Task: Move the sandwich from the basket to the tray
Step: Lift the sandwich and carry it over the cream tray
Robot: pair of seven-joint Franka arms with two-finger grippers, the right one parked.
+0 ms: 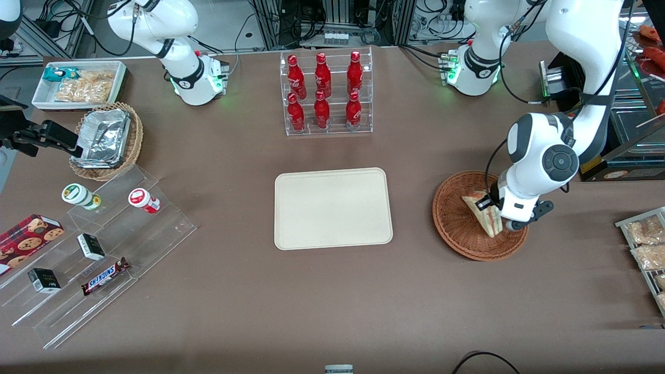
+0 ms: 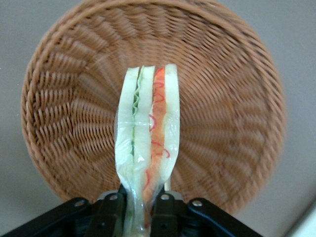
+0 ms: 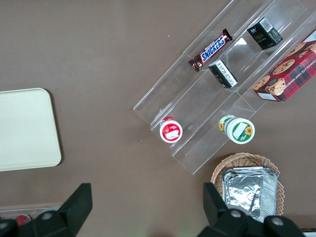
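Sandwich (image 1: 483,213) is being gripped by the gripper (image 1: 493,208) over the basket (image 1: 457,228), as seen from the front, toward the working arm's end of the table. It's being held tilted, one corner pointing down at the wicker, though whether that corner is touching can't be told from here. The tray (image 1: 332,208) is being left bare mid-table, well apart from the basket, with the rack of red bottles (image 1: 324,93) farther from the camera than it.

In the left wrist view, the sandwich (image 2: 148,143) is being pinched at one end between the two black fingers (image 2: 111,215), cut side facing the camera, so green, pink and red layers are being shown. The basket (image 2: 64,123) is sitting underneath it.

In the right wrist view, only one end of the tray (image 3: 29,128) is being caught, beside an acrylic snack stand (image 3: 197,98).
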